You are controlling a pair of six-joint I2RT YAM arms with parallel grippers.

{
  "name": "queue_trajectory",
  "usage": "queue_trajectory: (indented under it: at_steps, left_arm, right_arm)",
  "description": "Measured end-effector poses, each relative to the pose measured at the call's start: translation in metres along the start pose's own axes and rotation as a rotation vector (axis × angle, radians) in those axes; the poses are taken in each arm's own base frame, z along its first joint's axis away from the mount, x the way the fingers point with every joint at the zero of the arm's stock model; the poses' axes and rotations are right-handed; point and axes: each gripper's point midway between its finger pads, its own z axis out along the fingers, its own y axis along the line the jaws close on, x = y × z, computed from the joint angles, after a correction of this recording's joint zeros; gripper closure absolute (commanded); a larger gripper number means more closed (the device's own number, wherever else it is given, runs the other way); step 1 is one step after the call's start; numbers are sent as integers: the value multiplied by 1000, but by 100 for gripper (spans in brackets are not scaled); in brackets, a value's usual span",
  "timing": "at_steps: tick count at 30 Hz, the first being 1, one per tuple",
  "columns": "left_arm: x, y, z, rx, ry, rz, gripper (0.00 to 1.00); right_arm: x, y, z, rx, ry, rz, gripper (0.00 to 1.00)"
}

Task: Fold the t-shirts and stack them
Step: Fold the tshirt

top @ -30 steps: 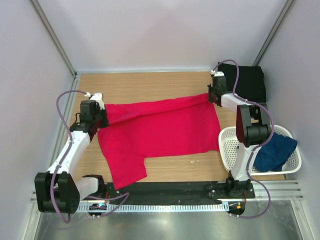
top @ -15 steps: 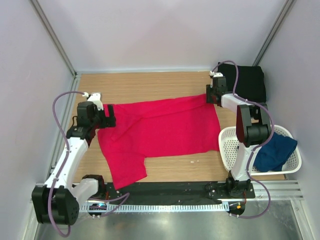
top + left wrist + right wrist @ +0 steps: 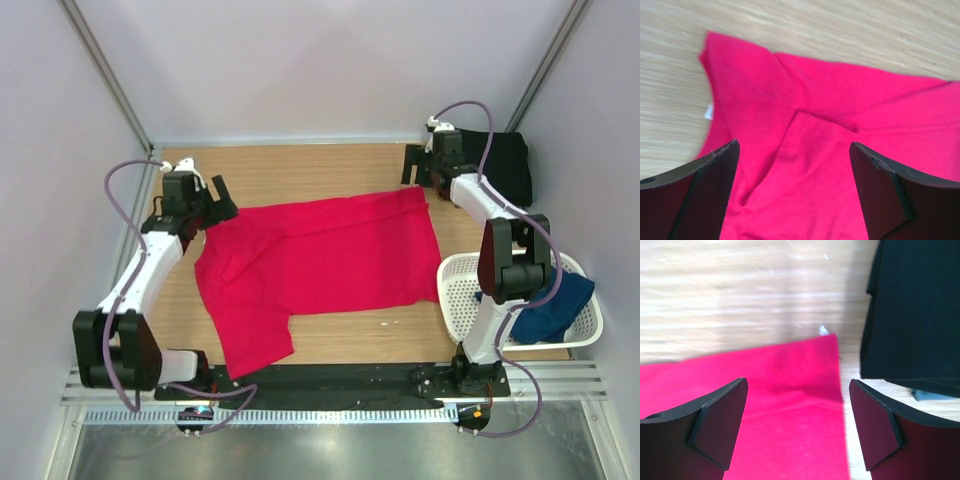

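Observation:
The red t-shirt [image 3: 320,260] lies spread across the table, its far edge folded over and one sleeve [image 3: 255,345] pointing toward the near edge. My left gripper [image 3: 218,201] hovers open over the shirt's far left corner [image 3: 815,100]; nothing sits between its fingers [image 3: 715,175]. My right gripper [image 3: 412,170] hangs open just beyond the far right corner [image 3: 765,390], also holding nothing. In the back right corner lies the folded black t-shirt [image 3: 500,165], which shows again [image 3: 915,315] in the right wrist view. The navy t-shirt [image 3: 545,305] is bunched in the basket.
A white perforated basket [image 3: 460,290] stands at the right, near the right arm's base. Grey walls close in the table on three sides. Bare wood [image 3: 300,165] shows behind the red shirt and along the near edge [image 3: 380,345].
Both grippers opened and let go of the red shirt's far edge, then drew back and up. The shirt's far corners have settled flat on the table.

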Motion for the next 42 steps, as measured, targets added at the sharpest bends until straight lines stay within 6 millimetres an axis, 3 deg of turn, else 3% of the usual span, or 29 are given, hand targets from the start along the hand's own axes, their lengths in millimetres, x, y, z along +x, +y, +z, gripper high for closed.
queue_trajectory:
  at_steps: [3,7,11,13,18,23,31,42]
  left_arm:
    - [20,-7,22,25,80,-46,15]
    - [42,-20,44,49,158,-48,18]
    - [57,-32,56,65,201,-24,18]
    - [63,-32,61,54,214,-21,17]
    - [69,-19,69,-20,217,-39,17]
    - [77,-5,73,-105,231,-67,18]
    - [79,1,73,-140,234,-79,18]
    - [79,4,72,-154,232,-73,18]
  right_arm:
    - [-11,10,-6,-39,-26,45,16]
    - [-6,16,-3,-49,-9,76,35]
    - [3,11,15,-9,20,87,38]
    - [17,5,27,30,59,88,38]
    - [50,-9,35,105,149,90,38]
    - [56,-18,33,169,164,124,44]
    - [65,-27,29,228,193,150,66]
    - [92,-32,24,254,269,132,76]
